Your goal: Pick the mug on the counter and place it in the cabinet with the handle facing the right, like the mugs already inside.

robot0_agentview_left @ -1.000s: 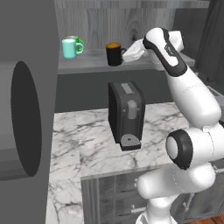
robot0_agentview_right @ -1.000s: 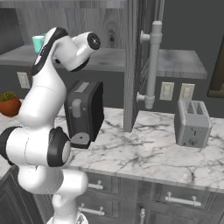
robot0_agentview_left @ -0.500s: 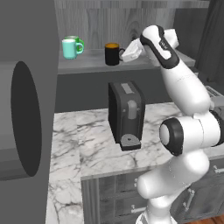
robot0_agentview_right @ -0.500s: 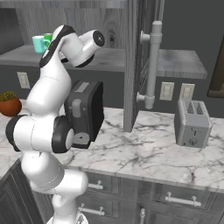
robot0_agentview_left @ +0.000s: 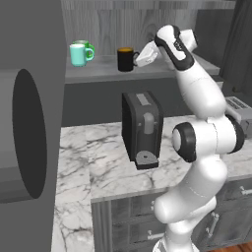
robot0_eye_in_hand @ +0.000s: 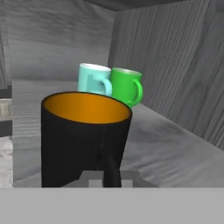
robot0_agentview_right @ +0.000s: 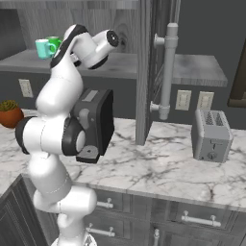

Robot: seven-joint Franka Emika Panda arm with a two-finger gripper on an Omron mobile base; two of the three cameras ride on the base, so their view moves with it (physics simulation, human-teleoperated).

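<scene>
While the mug (robot0_agentview_left: pixel 126 59) stands upright, handle toward the arm, the fingers (robot0_agentview_left: pixel 139 61) sit nearly closed.

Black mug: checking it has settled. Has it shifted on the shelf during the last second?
Yes. The black mug has moved a little closer to the mint mug.

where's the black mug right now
The black mug stands on the cabinet shelf in the left base view, right of the teal mug and green mug, with the gripper at its handle.
</scene>
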